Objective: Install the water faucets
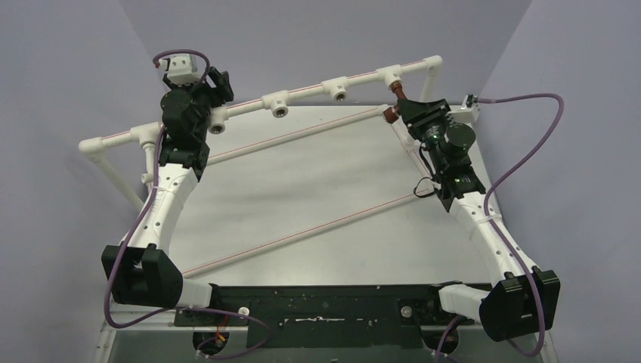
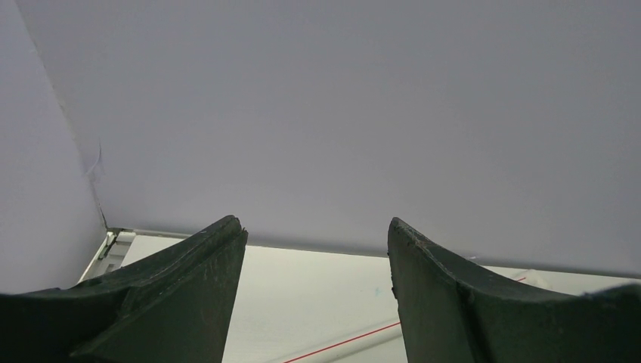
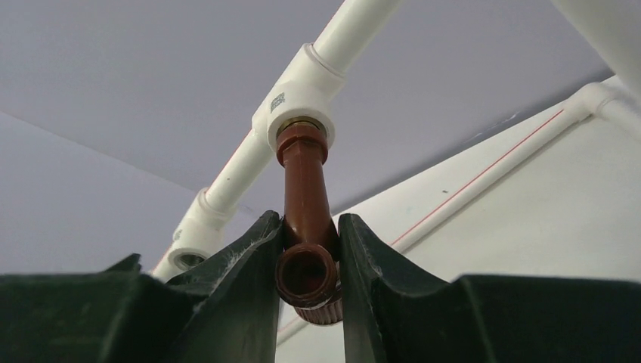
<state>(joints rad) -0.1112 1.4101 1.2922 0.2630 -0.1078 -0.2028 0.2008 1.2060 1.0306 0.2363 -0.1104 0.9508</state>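
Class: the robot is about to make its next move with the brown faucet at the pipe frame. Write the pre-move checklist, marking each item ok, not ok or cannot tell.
1. The right hand shut on the reddish-brown plastic faucet: ok.
2. Faucet's far end meets the white plastic tee socket: ok.
3. Faucet screwed fully home: cannot tell.
4. The left hand open and empty: ok.
5. The next white socket along the pipe empty: ok.

white pipe frame [image 1: 276, 100] on pale table [image 1: 302, 189]; grey walls [image 1: 325, 38]
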